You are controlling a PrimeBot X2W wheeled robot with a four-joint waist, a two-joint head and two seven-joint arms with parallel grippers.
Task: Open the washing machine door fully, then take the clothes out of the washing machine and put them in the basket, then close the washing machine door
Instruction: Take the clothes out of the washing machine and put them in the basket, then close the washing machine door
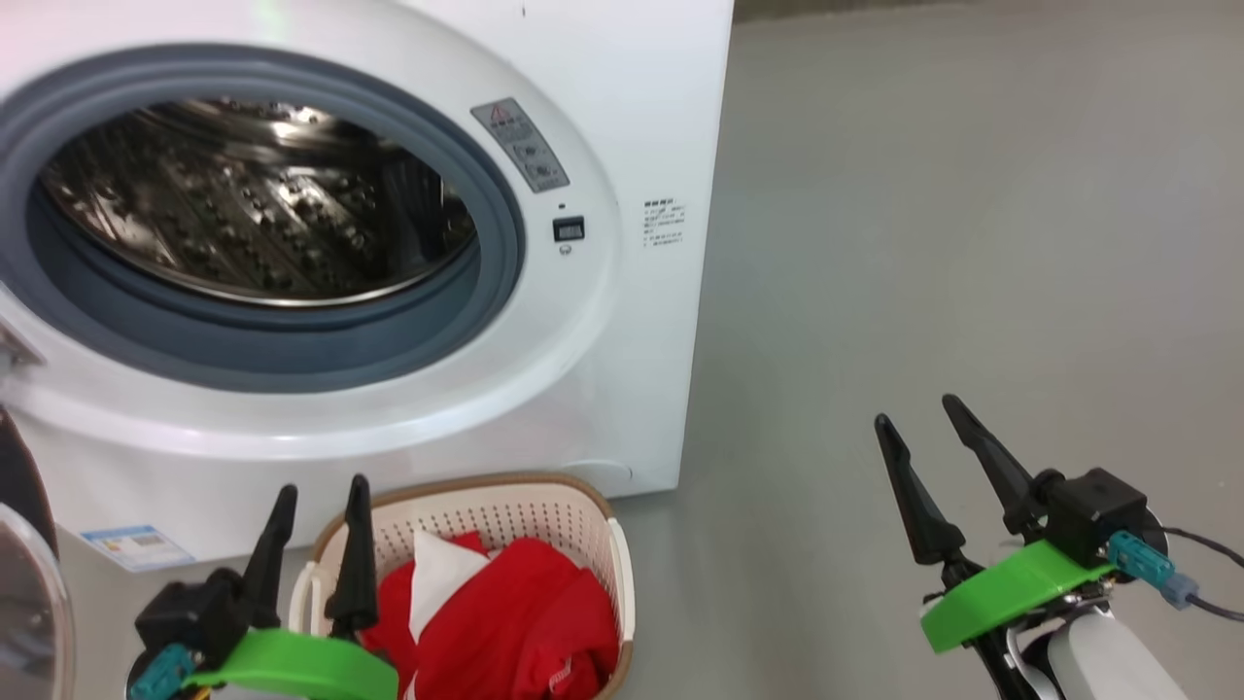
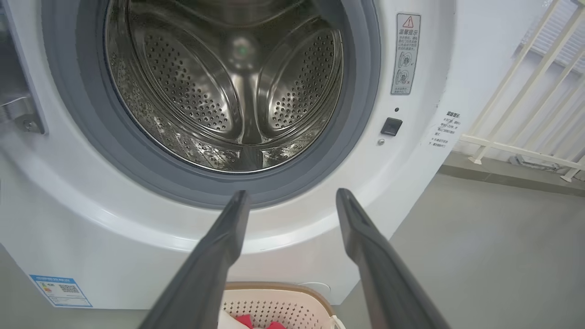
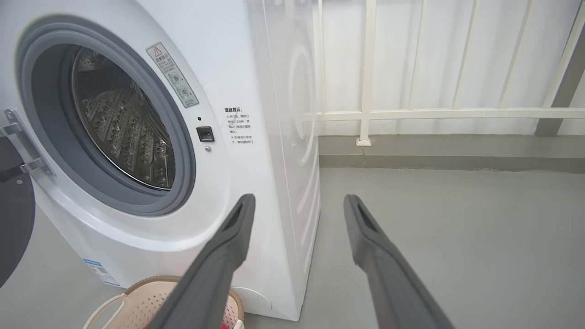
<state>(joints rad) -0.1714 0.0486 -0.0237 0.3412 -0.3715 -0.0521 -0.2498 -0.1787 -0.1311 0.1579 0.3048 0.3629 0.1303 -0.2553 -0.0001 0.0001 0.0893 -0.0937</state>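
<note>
your left claw (image 1: 324,484) stands apart, holding nothing, just by the basket (image 1: 544,520); the red clothes (image 1: 525,603) lie in that basket. your right claw (image 1: 915,409) is apart too, above the floor (image 1: 972,243). behind, the door (image 1: 17,486) of the washing machine (image 1: 632,97) hangs open.

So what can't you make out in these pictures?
Washing machine door: head view, cut off by the left edge.
Clothes: head view, partly behind the left end effector and basket wall.
Text sticker: head view, print too small to read.
</note>
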